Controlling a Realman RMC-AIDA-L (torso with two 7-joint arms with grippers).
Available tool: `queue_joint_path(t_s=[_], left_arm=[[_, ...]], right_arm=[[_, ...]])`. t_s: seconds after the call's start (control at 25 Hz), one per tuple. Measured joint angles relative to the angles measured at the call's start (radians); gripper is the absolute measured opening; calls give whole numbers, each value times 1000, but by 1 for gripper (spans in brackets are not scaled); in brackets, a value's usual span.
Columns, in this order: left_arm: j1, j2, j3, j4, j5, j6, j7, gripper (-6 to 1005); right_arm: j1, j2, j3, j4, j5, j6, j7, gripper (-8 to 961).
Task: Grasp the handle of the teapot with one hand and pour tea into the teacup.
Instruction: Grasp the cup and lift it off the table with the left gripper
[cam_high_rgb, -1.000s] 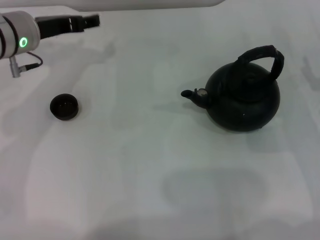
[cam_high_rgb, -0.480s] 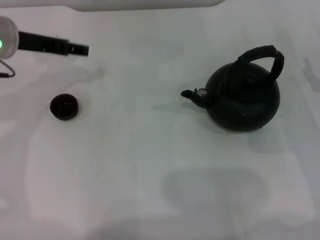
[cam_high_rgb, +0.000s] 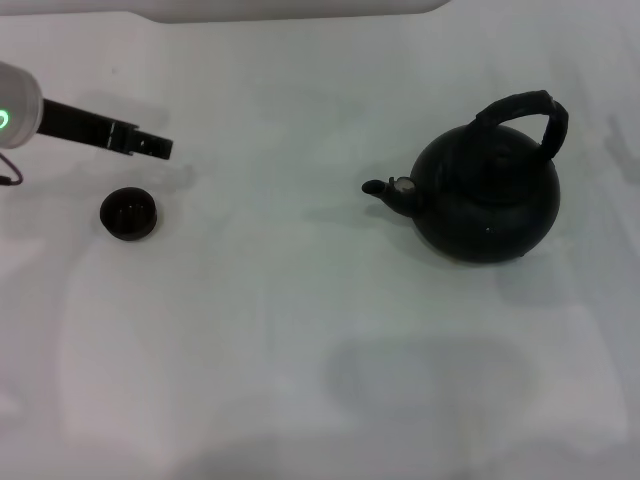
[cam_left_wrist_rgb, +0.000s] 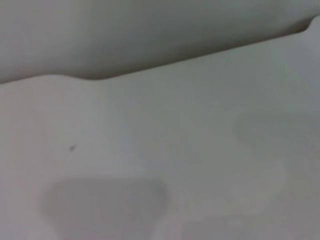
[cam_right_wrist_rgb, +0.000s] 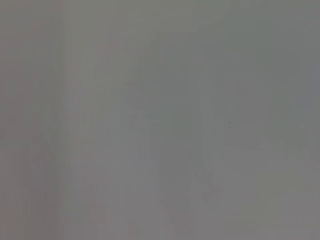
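In the head view a round matte black teapot (cam_high_rgb: 487, 200) stands upright on the white table at the right, its short spout pointing left. Its thick black arched handle (cam_high_rgb: 528, 112) rises over the top. A tiny dark teacup (cam_high_rgb: 128, 214) sits at the left. My left gripper (cam_high_rgb: 152, 146) reaches in from the left edge, its tip just behind and slightly right of the teacup, holding nothing. The right gripper is out of view. Neither wrist view shows the teapot or the teacup.
The white table (cam_high_rgb: 300, 330) spreads between the teacup and the teapot, with faint shadows on it. Its back edge (cam_high_rgb: 300, 15) runs along the top of the head view. The left wrist view shows only table surface (cam_left_wrist_rgb: 150, 150) and a far edge.
My left arm has pulled back toward the left edge and its gripper tip has dropped closer to the teacup. The teapot and the teacup have not moved.
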Motion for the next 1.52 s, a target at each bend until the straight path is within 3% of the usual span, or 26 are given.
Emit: queue_joint_path(t_s=[1.52], left_arm=[[-3,-6,102,-32,97,32,-70,885]], right_arm=[[6,0,9,0,2,6,-3,851]])
